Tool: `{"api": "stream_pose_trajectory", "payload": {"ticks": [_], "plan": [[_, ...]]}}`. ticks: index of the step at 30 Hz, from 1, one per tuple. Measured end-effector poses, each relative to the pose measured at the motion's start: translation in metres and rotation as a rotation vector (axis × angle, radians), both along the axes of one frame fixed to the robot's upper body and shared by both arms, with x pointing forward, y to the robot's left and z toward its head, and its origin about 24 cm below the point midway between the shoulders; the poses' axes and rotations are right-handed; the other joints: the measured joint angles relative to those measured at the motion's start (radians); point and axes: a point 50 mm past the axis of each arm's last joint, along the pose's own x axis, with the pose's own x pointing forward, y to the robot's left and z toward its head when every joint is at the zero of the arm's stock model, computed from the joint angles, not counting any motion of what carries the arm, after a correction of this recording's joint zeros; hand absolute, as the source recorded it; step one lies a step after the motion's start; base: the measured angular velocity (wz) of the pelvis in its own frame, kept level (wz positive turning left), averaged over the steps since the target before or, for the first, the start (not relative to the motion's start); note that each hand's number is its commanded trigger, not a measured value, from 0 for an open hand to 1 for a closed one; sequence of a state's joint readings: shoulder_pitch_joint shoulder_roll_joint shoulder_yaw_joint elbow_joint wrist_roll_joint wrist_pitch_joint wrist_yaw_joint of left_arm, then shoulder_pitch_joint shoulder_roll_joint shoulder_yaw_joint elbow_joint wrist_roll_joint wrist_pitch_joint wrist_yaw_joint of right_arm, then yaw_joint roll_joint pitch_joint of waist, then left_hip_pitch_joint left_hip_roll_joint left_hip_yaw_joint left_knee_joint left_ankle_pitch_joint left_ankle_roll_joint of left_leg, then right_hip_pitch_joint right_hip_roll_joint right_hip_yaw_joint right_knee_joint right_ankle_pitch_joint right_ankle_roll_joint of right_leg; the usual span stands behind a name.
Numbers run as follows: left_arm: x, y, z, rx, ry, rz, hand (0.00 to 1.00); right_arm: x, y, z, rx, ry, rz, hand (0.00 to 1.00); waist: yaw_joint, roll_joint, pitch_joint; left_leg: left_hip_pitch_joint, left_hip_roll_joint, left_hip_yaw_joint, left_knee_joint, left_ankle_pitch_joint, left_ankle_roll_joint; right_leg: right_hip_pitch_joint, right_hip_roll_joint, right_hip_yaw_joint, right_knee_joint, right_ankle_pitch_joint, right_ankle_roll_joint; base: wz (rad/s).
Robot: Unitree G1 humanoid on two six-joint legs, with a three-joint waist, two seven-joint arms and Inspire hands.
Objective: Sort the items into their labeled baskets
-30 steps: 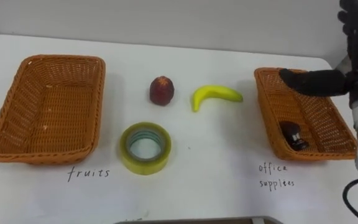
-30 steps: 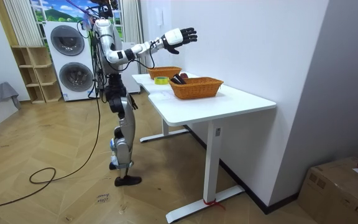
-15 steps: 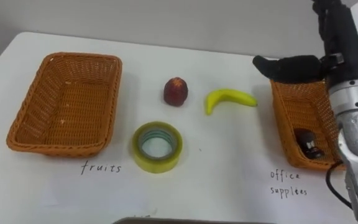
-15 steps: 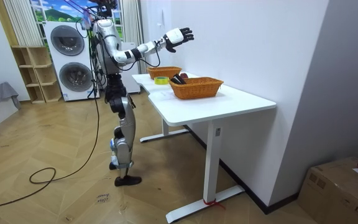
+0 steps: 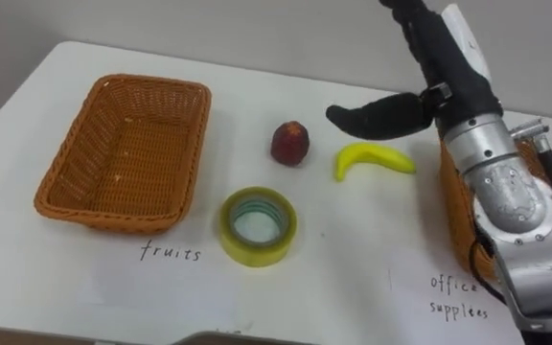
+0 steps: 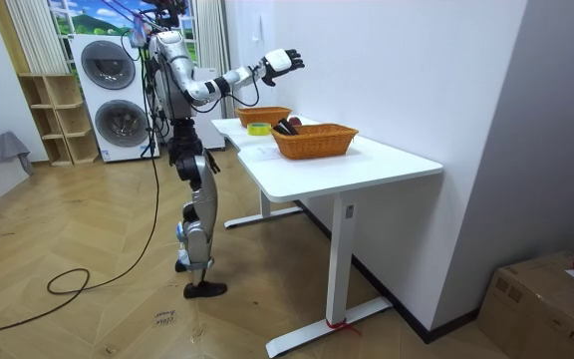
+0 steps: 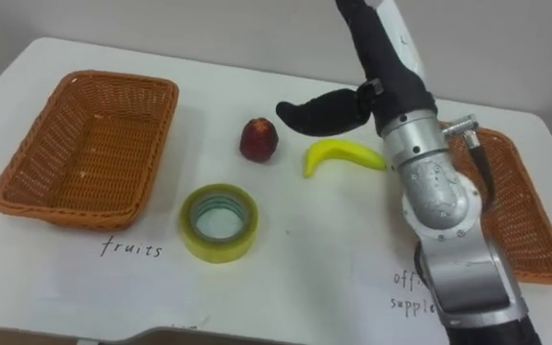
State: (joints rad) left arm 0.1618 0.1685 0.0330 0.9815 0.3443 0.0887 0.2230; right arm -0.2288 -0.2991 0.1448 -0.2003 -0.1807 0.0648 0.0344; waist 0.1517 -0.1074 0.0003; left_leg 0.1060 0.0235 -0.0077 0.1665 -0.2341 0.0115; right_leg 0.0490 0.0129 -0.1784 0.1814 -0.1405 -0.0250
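The right hand (image 5: 444, 67) is hovering above the white table (image 5: 372, 254), fingers straight and apart, holding nothing. The banana (image 5: 374, 159) is lying between the peach (image 5: 289, 144) and the office-supplies basket (image 7: 520, 220). 1 tape roll (image 5: 258, 225) is lying just beside the fruits basket (image 5: 127, 153).

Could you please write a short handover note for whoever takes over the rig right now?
Right hand: open and holding nothing, raised above the table just behind the banana.
Things: the red fruit, the banana and the tape roll all lie on the table between the two baskets.
Done: no fruit sorted yet. The fruit basket is empty, and the office basket is partly hidden behind the right arm.
Left: red fruit and banana into the fruit basket, tape roll into the office basket.
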Motion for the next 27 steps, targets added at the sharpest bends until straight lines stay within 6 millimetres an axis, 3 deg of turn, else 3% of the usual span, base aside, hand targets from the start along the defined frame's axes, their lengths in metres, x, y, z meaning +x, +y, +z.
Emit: {"api": "stream_pose_trajectory", "payload": {"ticks": [6,13,19,22,27], "plan": [[0.007,-0.002,0.001,0.0,-0.015,-0.018,0.0,0.004,0.016,-0.03,-0.035,0.119,0.041,0.0,0.023,-0.006,0.0013,-0.013,-0.003,-0.004,0.0,0.001,0.001,-0.002,-0.004,-0.017,-0.012,0.0,0.0,0.03],[0.012,-0.005,0.001,-0.007,-0.03,-0.026,0.0,0.002,0.035,-0.046,-0.088,0.175,0.103,0.0,0.051,-0.006,0.0022,-0.016,-0.004,-0.004,0.001,0.002,0.003,-0.007,-0.006,-0.014,-0.012,0.0,0.0,0.0],[0.012,-0.005,0.001,-0.007,-0.029,-0.026,0.0,0.0,0.044,-0.053,-0.168,0.202,0.124,0.0,0.078,-0.014,0.0072,-0.021,-0.006,-0.008,0.004,0.003,0.004,-0.007,-0.011,-0.017,-0.012,0.0,0.0,0.02],[0.012,-0.006,0.001,-0.006,-0.023,-0.023,0.0,0.0,0.045,-0.054,-0.171,0.201,0.123,0.0,0.08,-0.018,0.0119,-0.026,-0.007,-0.013,0.008,0.003,0.004,-0.008,-0.011,-0.019,-0.012,0.0,0.0,0.07],[0.011,-0.01,0.0,-0.011,-0.008,-0.037,0.0,0.001,0.049,-0.057,-0.156,0.223,0.121,0.0,0.079,-0.019,0.0124,-0.031,-0.008,-0.025,0.002,0.003,0.004,-0.009,-0.011,-0.035,-0.011,0.0,0.0,0.05]]}}
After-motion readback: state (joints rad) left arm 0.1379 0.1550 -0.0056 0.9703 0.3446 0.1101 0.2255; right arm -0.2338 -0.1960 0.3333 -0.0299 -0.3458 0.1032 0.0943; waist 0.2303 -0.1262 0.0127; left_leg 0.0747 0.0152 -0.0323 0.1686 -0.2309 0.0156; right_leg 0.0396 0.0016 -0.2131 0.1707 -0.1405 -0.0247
